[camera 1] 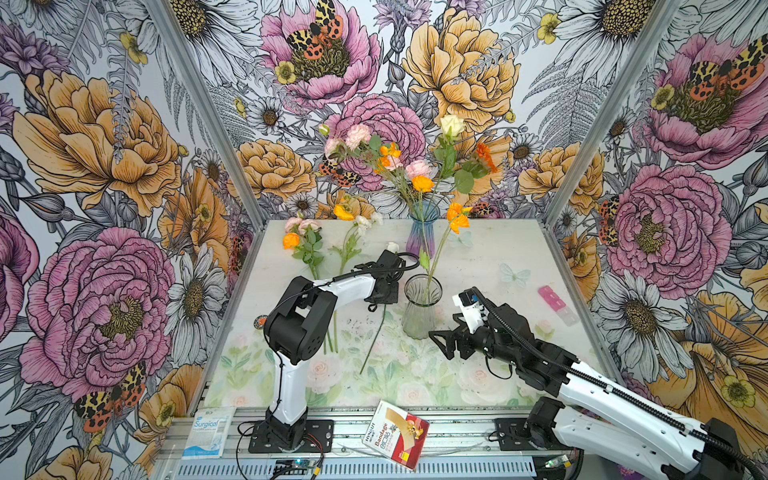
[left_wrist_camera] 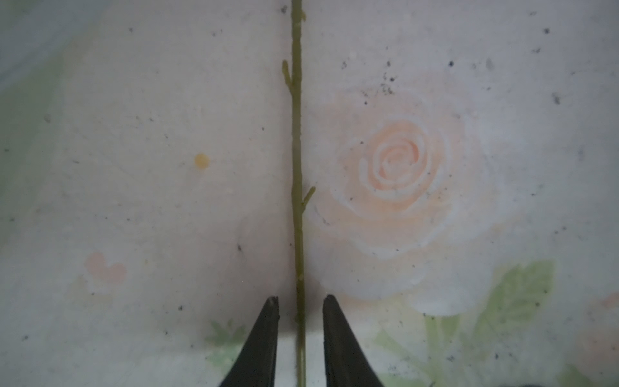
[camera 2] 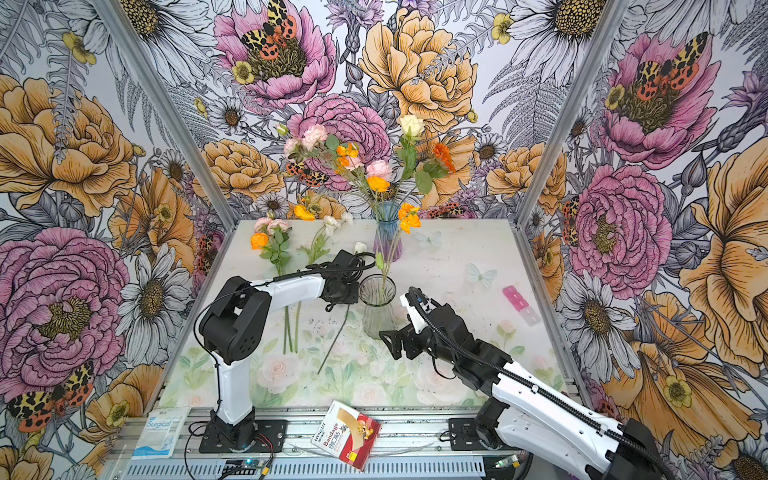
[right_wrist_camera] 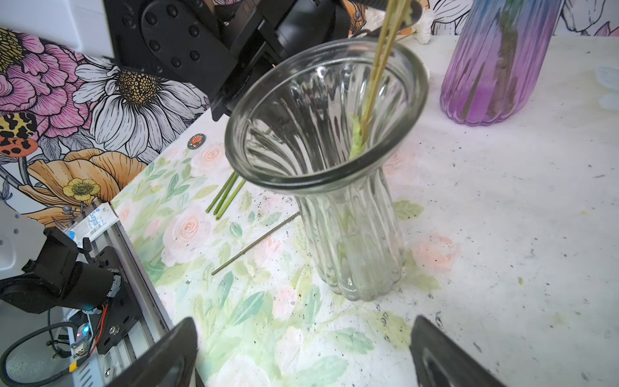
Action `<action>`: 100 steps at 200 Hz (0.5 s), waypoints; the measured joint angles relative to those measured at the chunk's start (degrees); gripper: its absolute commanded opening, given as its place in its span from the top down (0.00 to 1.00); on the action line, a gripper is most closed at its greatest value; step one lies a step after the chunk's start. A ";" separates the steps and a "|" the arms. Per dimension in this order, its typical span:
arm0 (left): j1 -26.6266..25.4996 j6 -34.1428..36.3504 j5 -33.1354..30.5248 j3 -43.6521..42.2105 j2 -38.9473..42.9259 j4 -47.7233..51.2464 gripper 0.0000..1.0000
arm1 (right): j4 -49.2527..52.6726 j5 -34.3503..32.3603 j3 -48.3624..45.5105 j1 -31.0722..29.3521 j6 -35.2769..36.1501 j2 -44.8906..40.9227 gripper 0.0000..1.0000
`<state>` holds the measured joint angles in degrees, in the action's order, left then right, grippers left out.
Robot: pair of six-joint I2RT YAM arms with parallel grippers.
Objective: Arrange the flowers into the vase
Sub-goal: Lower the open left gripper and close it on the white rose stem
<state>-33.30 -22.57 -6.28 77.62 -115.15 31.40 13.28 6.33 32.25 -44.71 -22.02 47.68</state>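
Note:
A clear ribbed vase (camera 1: pixel 420 309) (right_wrist_camera: pixel 348 241) stands mid-table and holds orange flowers (camera 1: pixel 457 218) on thin stems. Behind it a purple vase (camera 1: pixel 424 232) carries a mixed bouquet (camera 1: pixel 399 162). Several loose flowers (camera 1: pixel 307 245) lie at the back left. One flower with a white bloom (camera 1: pixel 392 247) lies beside the clear vase, its stem (left_wrist_camera: pixel 297 167) running under my left gripper (left_wrist_camera: pixel 299 300) (camera 1: pixel 374 306). Those jaws straddle the stem narrowly, with a gap on each side. My right gripper (camera 1: pixel 440 345) (right_wrist_camera: pixel 303 338) is wide open and empty, just in front of the clear vase.
A bandage box (camera 1: pixel 395 434) and a surgical packet (camera 1: pixel 206 432) lie on the front rail. A pink block (camera 1: pixel 552 297) sits at the right edge of the table. Metal frame posts (camera 1: pixel 582 166) and flowered walls enclose the sides and back.

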 measured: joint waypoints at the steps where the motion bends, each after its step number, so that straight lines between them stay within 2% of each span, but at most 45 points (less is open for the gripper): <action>1: -0.02 0.00 -0.13 0.17 -0.15 0.13 0.74 | 0.00 0.00 -0.02 0.00 0.00 0.00 0.01; 53: -0.83 0.04 -5.77 5.62 -3.87 4.07 0.75 | 0.02 -0.02 -0.24 0.00 0.00 -1.97 0.00; 100: -0.33 -0.04 -5.25 6.49 -4.44 4.76 0.89 | 0.02 -0.02 -0.24 0.00 -0.02 -2.08 0.00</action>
<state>-33.63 -22.61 -11.53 84.12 -119.59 36.16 13.30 6.31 32.01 -44.71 -22.04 45.60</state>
